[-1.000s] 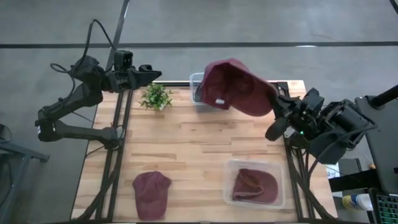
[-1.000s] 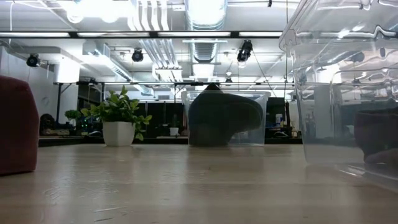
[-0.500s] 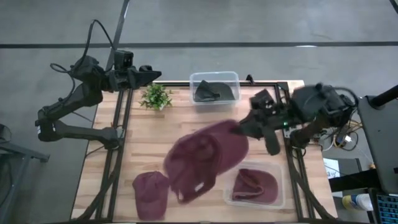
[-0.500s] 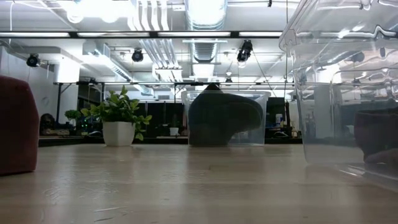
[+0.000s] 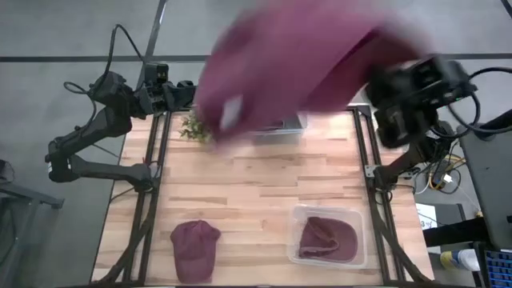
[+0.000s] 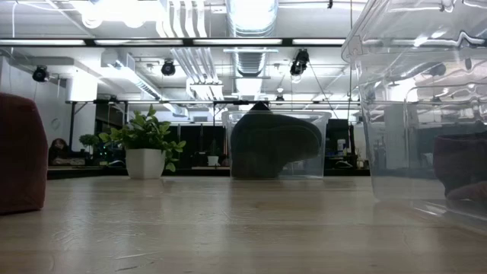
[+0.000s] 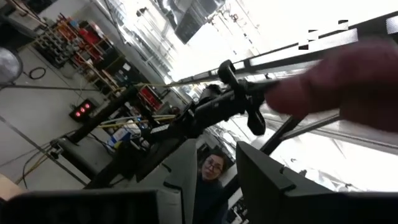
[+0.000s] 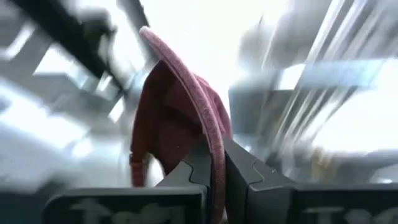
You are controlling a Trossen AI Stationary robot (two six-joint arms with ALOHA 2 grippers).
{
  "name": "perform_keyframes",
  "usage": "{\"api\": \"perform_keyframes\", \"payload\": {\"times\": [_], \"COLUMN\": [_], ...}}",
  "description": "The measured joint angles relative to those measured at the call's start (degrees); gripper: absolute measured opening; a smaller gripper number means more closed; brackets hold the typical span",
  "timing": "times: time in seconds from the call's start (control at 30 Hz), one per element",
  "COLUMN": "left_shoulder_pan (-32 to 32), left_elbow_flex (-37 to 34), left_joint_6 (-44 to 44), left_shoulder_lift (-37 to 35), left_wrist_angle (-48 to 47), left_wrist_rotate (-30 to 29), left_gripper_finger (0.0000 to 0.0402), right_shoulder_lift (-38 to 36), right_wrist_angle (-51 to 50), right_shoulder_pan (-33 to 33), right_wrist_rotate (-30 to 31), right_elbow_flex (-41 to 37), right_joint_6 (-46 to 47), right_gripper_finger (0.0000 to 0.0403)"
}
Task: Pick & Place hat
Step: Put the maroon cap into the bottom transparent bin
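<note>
Hat [image 5: 296, 56] mid-carry, high above desk [image 5: 256, 192], brim clenched in right jaws [image 8: 214, 180]; left arm parked at far-left desk edge, jaws unclear. One hat in near-right bin [image 5: 328, 238]; placing not done

raised hat [image 5: 296, 68] blurred, far bin [image 5: 284, 124] seemingly mostly hidden

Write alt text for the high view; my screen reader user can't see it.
A blurred maroon hat, held high by the right hand, fills the picture's top. Below on the wooden table lie a second maroon hat and a clear bin holding another; the left arm waits at the far-left corner.
</note>
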Motion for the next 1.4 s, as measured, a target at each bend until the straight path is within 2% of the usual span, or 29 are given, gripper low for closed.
{"api": "perform_keyframes", "payload": {"times": [0.1,0.2,0.27,0.37,0.4,0.5,0.53,0.63,0.73,0.8,0.87,0.93,1.03,1.1,1.2,1.27,1.33,1.4], "left_shoulder_pan": [0.02,0.02,0.02,0.02,0.02,0.02,0.02,0.02,0.02,0.02,0.02,0.07,0.07,0.1,0.11,0.13,0.17,0.22], "left_elbow_flex": [-0.02,-0.02,-0.02,-0.02,-0.02,-0.02,-0.02,-0.02,-0.02,-0.02,-0.02,-0.02,-0.04,-0.04,-0.04,-0.04,-0.04,-0.04], "left_joint_6": [0.04,-0.64,-0.74,-1.02,-1.03,-1.03,-1.05,-1.12,-1.12,-1.14,-1.12,-1.12,-1.11,-1.11,-1.12,-1.1,-1.1,-1.1], "left_shoulder_lift": [0.07,0.09,0.09,0.09,0.11,0.11,0.11,0.11,0.11,0.11,0.26,0.49,0.69,0.72,0.74,0.74,0.74,0.74], "left_wrist_angle": [0.14,0.14,0.14,0.15,0.16,0.16,0.16,0.16,0.16,0.15,0.18,0.18,0.11,0.14,0.11,0.11,0.13,0.14], "left_wrist_rotate": [-1.32,-1.97,-2.27,-2.74,-2.97,-3.57,-3.76,-3.95,-4.94,-5.34,-5.44,-6.1,-6.45,-6.55,-6.9,-6.92,-7.44,-9.2], "left_gripper_finger": [0.0106,0.0106,0.0106,0.0106,0.0106,0.0106,0.0106,0.0106,0.0106,0.0106,0.0106,0.0106,0.0106,0.0106,0.0106,0.0106,0.0106,0.0106], "right_shoulder_lift": [-0.22,-0.59,-0.63,-0.72,-0.67,0.1,-0.08,-1.25,-1.28,-1.05,-1.07,-1.26,-1.56,-2.2,-1.63,-1.37,-1.01,-0.85], "right_wrist_angle": [15.58,25.84,26.42,20.53,23.05,39.29,41.34,35.24,38.29,34.21,35.96,36.56,29.37,31.91,18.69,14.3,14.32,15.44], "right_shoulder_pan": [-1.76,-4.29,-7.21,-12.71,-13.83,-14.3,-14.34,-16.99,-18.18,-18.18,-19.04,-19.33,-22.3,-26.62,-27.87,-31.17,-34.39,-37.31], "right_wrist_rotate": [0.36,1.25,-0.65,-5.64,-5.64,-3.25,-2.91,-4.16,-3.54,-3.92,-4.14,-0.83,-0.23,-0.8,-3.21,-4.81,-1.15,7.77], "right_elbow_flex": [-1.3,-2.28,-2.37,-1.98,-2.51,-4.07,-3.84,-2.76,-2.82,-2.37,-2.43,-1.91,0.72,1.6,4.38,6.09,6.62,6.73], "right_joint_6": [-3.78,0.67,6.82,17.25,18.74,19.61,20.67,25.99,25.22,28.29,29.69,30.85,43.42,44.34,52.76,55.84,55.83,55.9], "right_gripper_finger": [0.001,0.001,0.001,0.001,0.0011,0.001,0.0011,0.0011,0.0011,0.0011,0.0011,0.0011,0.0011,0.0011,0.0011,0.0011,0.0011,0.0011]}}
